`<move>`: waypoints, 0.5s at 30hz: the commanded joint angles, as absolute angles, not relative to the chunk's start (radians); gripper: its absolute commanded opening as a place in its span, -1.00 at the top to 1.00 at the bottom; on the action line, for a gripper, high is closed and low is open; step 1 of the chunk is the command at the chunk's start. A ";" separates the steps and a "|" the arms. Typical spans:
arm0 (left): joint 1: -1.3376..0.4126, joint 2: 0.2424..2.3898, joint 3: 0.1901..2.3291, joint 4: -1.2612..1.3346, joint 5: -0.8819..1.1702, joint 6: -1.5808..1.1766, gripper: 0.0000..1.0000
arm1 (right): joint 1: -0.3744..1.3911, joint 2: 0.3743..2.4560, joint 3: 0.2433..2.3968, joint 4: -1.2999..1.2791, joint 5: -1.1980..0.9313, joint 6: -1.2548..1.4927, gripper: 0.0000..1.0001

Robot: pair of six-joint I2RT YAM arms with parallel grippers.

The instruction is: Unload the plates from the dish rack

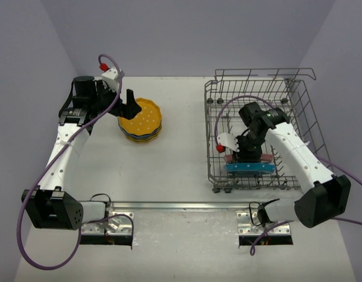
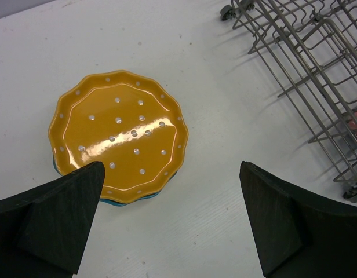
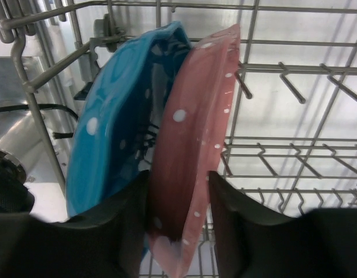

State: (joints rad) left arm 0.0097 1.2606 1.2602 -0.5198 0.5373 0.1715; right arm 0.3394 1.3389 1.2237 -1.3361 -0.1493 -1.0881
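A stack of plates lies on the table with an orange-yellow dotted plate (image 1: 141,119) on top, also in the left wrist view (image 2: 117,136), and a blue plate edge (image 2: 117,202) under it. My left gripper (image 1: 132,107) hangs open and empty high above the stack. In the grey wire dish rack (image 1: 266,71), a pink plate (image 3: 193,133) and a blue plate (image 3: 109,133) stand on edge side by side. My right gripper (image 1: 248,154) reaches down into the rack, its fingers closing on either side of the pink plate's rim (image 3: 177,174).
The rack's upright tines and raised wire sides (image 3: 271,139) surround my right gripper. The rack's left corner with small wheels (image 2: 306,69) lies to the right of the plate stack. Pale lavender-grey walls enclose the table.
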 commanded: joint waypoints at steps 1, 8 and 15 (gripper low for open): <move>0.011 1.238 1.279 -0.495 0.556 0.161 -1.00 | 0.323 1.376 1.230 -1.408 -0.181 -1.096 0.27; 0.012 1.241 1.277 -0.498 0.551 0.162 -1.00 | 0.303 1.433 1.351 -1.487 -0.245 -1.084 0.85; 0.012 1.246 1.276 -0.490 0.557 0.152 -1.00 | 0.298 1.395 1.470 -1.511 -0.313 -1.071 1.00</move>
State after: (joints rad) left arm 0.0097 1.2606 1.2602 -0.5205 0.5369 0.1657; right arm 0.2966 1.4511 1.3613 -1.4271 -0.2236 -1.0519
